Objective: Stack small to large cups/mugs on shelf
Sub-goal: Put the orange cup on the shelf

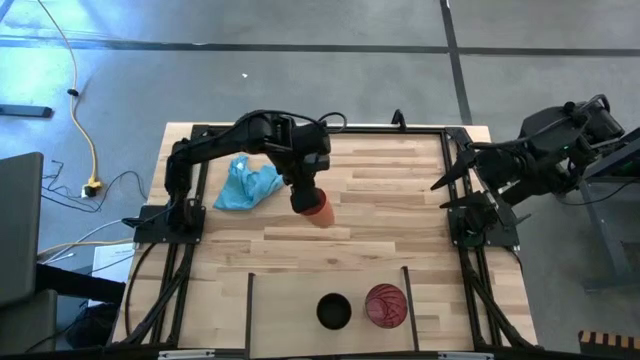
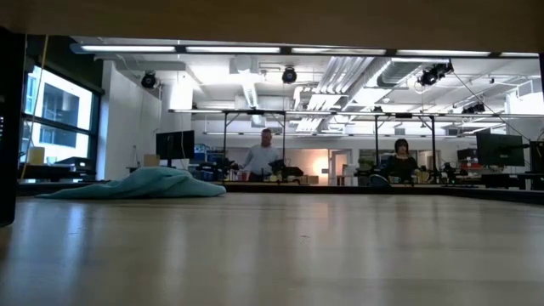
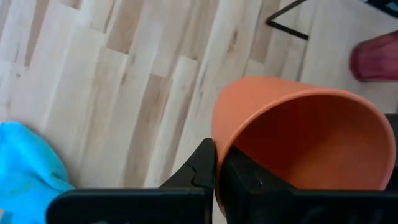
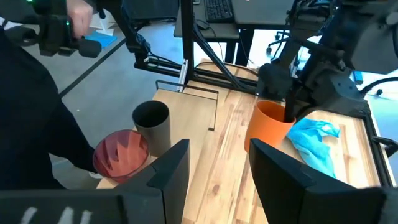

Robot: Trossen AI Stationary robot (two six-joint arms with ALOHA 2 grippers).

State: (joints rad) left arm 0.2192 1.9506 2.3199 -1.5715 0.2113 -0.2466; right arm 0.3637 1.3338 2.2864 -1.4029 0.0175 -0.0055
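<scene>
Behind the light wooden table [image 1: 400, 190] a wide office with ceiling lights is showing, two people sitting far off at desks. Seen from above, the left gripper [image 1: 312, 203] is hanging over the table's middle with its fingers [image 3: 202, 168] pinching the rim of the small orange cup [image 1: 321, 211], one finger inside and one outside the wall; the cup is tilting, its long axis leaning off upright and its mouth facing the wrist camera. The shelf [image 1: 290, 300], the plank section marked off by two thin black bars, is lying toward six o'clock from that cup, and on it the black cup [image 1: 334, 311] is standing upright with the red-pink cup [image 1: 385, 306] just beside it at its three o'clock. I judge the coming move turns on carrying the orange cup toward six o'clock, and the left arm is the nearer one. The right gripper [image 1: 442, 194] is waiting at the table's three o'clock edge, fingers spread and holding nothing. A light-blue cloth [image 1: 246, 184] is lying at nine o'clock from the orange cup. Counted: three cups, one cloth, two bars, two arms.
</scene>
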